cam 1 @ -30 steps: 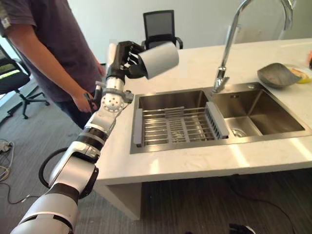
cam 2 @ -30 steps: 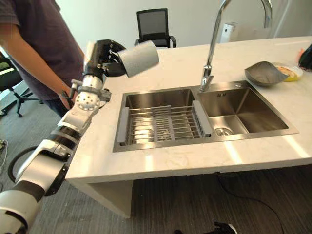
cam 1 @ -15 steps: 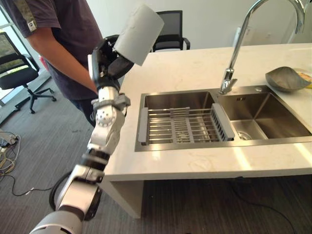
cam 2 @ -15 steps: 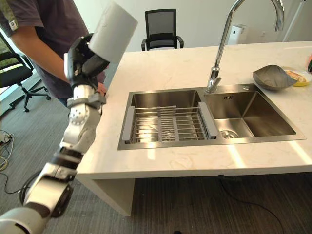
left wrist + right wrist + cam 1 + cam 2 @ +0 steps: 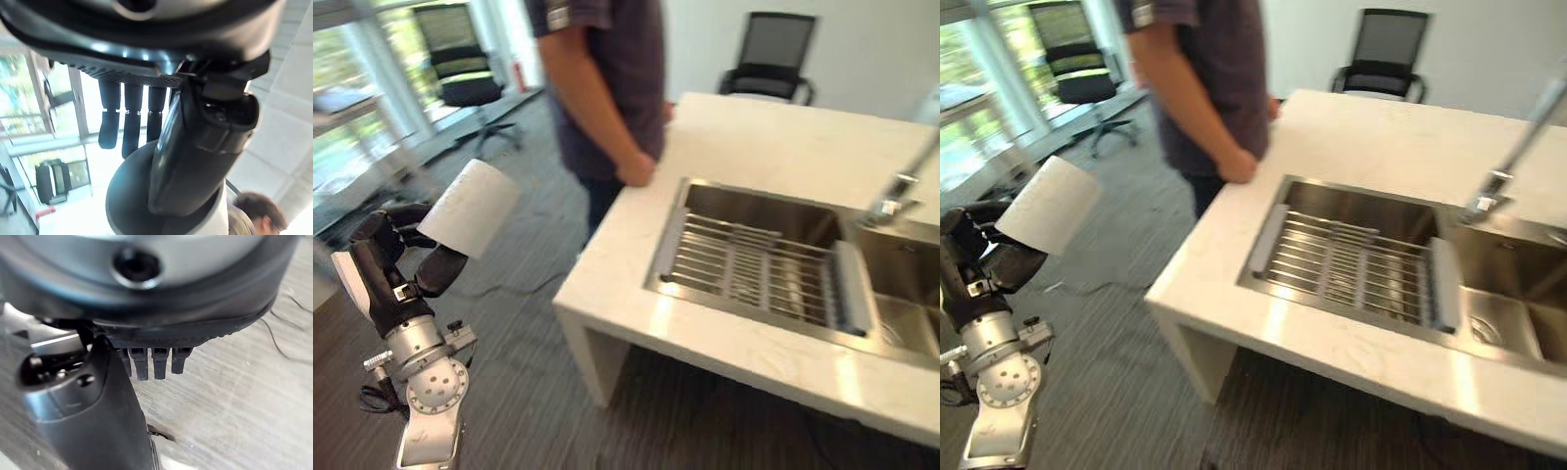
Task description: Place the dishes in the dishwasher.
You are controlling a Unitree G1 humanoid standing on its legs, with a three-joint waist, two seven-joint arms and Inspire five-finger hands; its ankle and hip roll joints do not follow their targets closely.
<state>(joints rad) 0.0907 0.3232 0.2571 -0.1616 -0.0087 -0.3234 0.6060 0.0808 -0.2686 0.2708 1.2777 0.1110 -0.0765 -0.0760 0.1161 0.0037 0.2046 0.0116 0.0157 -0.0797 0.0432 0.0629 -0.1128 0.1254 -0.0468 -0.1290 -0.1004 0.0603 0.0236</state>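
L hand (image 5: pixel 396 269) raised low at the view's L side, over grey carpet (image 5: pixel 529 392), well clear of the counter (image 5: pixel 754 147); fingers and thumb curled round a pale cup (image 5: pixel 468 208), gripping it. Cup tilted, open end toward the palm, base end pointing up and away toward the counter side. In L wrist view, thumb (image 5: pixel 195 147) lies across the cup's rounded dark wall (image 5: pixel 132 196), fingers (image 5: pixel 129 122) wrapping past it on the far side. R hand (image 5: pixel 112 421) seen in own wrist view over wood-look floor (image 5: pixel 244 396); fingers (image 5: pixel 154 363) hang short and relaxed, nothing held, so open. Count: cups 1; sink basins 2 set in the white counter, nearer-to-robot-L basin (image 5: pixel 754 255) carrying 1 wire rack (image 5: pixel 759 279), second basin (image 5: pixel 911 294) partly out of frame; tap 1 (image 5: pixel 901 186), blurred; office chairs 2, one (image 5: pixel 769 54) beyond the counter, one (image 5: pixel 460 73) by the windows. Person 1 (image 5: pixel 607 78) standing at the counter's far L corner, hand (image 5: pixel 634 171) near the edge. Writing/labels: small patch on person's sleeve, too blurred to read; none legible elsewhere.
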